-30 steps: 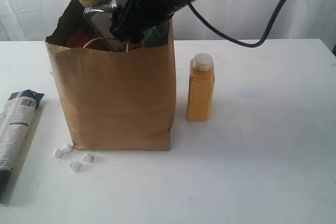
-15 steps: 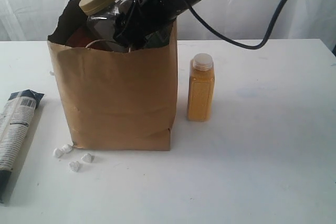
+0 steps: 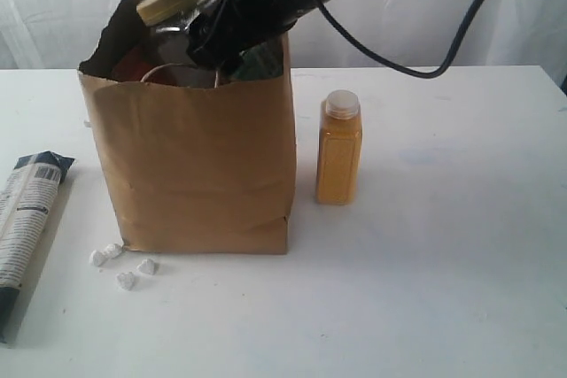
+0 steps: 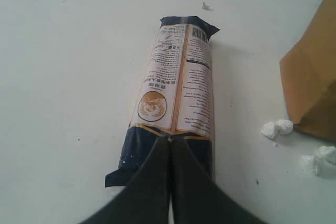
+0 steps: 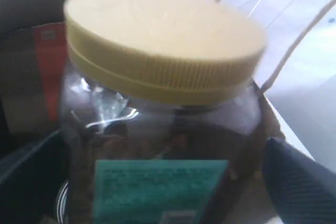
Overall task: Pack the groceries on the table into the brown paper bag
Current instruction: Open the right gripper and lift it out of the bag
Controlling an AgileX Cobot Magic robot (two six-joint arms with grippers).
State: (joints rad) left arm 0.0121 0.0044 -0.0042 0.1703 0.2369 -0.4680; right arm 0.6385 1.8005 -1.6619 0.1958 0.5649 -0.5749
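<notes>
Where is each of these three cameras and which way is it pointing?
Exterior: in front of the table, slightly above, facing the brown paper bag and orange bottle; the right gripper reaches in from upper right.
Left wrist: low over the table, looking past the shut left gripper at the long blue-white package.
Right wrist: at the bag's mouth, close on the nut jar between its dark fingers.
Shared: exterior and left wrist both show package, white lumps and bag.
</notes>
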